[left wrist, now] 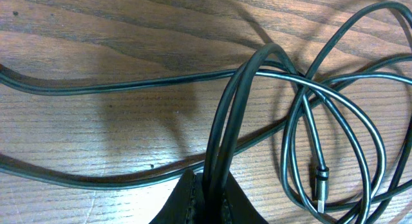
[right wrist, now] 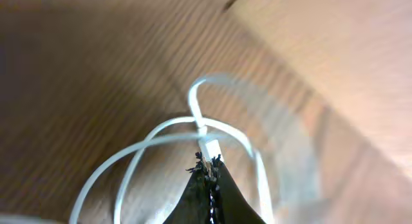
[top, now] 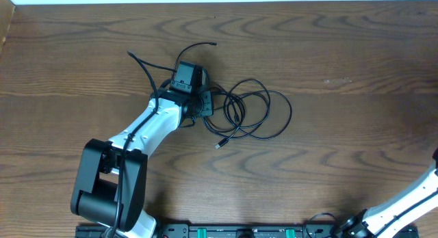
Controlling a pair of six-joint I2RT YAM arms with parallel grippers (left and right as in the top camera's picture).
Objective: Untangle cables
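Observation:
The black cable (top: 239, 104) lies in loose overlapping loops right of the table's middle, its plug end (top: 220, 143) pointing toward the front. My left gripper (top: 205, 104) sits at the left edge of that coil. In the left wrist view it (left wrist: 207, 179) is shut on two strands of the black cable (left wrist: 129, 84), and the plug (left wrist: 320, 185) lies to the right. My right gripper (right wrist: 209, 161) is shut on the plug end of the white cable (right wrist: 201, 127), whose loops hang above the wood. The white cable does not show in the overhead view.
The left arm's base (top: 168, 230) stands at the front left. Only part of the right arm (top: 410, 204) shows, at the front right corner. A black rail (top: 233, 231) runs along the front edge. A blurred pale surface (right wrist: 335, 56) fills the upper right of the right wrist view.

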